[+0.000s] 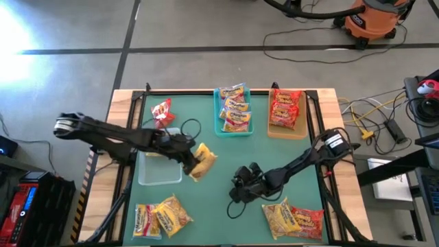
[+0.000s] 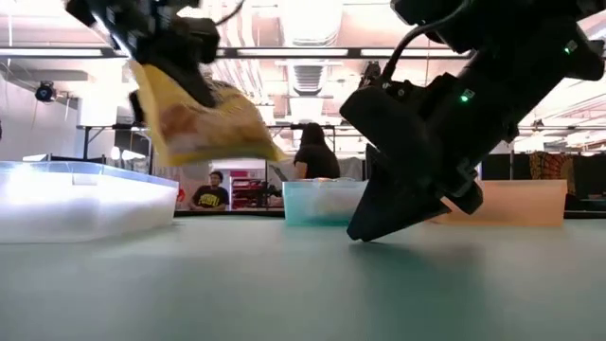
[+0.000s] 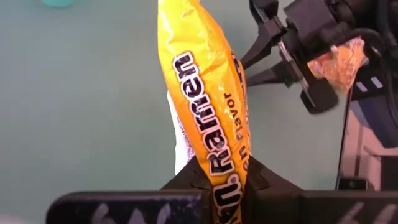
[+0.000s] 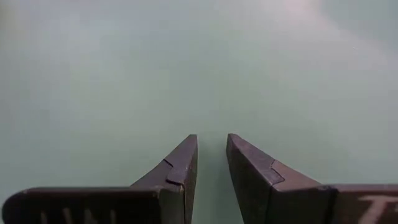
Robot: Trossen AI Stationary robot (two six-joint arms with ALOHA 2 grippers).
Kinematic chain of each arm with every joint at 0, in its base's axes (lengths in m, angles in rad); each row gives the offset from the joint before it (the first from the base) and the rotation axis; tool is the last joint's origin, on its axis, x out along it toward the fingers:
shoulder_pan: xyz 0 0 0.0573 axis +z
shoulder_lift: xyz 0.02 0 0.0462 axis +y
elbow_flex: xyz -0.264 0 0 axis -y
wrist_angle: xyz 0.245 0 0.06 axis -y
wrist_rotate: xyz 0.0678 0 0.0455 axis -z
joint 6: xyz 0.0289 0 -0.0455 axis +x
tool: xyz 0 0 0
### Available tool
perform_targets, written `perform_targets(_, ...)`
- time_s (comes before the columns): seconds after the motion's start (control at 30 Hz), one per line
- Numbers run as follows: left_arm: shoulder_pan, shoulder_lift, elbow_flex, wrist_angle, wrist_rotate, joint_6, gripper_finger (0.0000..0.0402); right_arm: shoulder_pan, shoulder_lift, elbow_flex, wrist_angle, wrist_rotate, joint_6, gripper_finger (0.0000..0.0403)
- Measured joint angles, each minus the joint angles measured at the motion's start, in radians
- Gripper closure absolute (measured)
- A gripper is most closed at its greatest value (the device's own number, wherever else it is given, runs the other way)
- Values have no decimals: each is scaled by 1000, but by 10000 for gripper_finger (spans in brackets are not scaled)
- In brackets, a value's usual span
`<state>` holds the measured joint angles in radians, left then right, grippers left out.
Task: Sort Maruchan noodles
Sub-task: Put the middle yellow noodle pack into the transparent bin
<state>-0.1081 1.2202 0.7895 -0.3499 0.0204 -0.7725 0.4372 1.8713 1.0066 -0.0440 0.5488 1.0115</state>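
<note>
One yellow packet (image 3: 208,118) hangs pinched in the left hand (image 1: 191,154), lifted clear of the table (image 1: 274,154) beside the clear tray (image 1: 159,170), probably bound for it. Right hand (image 4: 211,163) waits low, fingers nearly together and empty, other packets (image 1: 293,218) just behind.

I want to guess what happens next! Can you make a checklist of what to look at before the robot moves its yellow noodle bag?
1. Left gripper shut on the yellow packet: ok.
2. Packet lifted off the green mat: ok.
3. Clear tray beside it has room: ok.
4. Right gripper holds nothing, above bare mat: ok.
5. Right gripper away from the left gripper's path: ok.
</note>
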Motion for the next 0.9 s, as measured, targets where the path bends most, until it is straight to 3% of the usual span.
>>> perform_targets(0.33,0,-315,0,-504,0,29,399,20,16,1,4,20,25,323)
perform_targets(0.5,0,-419,0,-675,24,28,399,20,16,1,4,18,25,323)
perform_targets(0.67,0,-434,-1,-865,23,30,399,20,16,1,5,25,26,323)
perform_targets(0.9,0,-386,-17,-844,23,98,399,20,17,1,6,27,21,323)
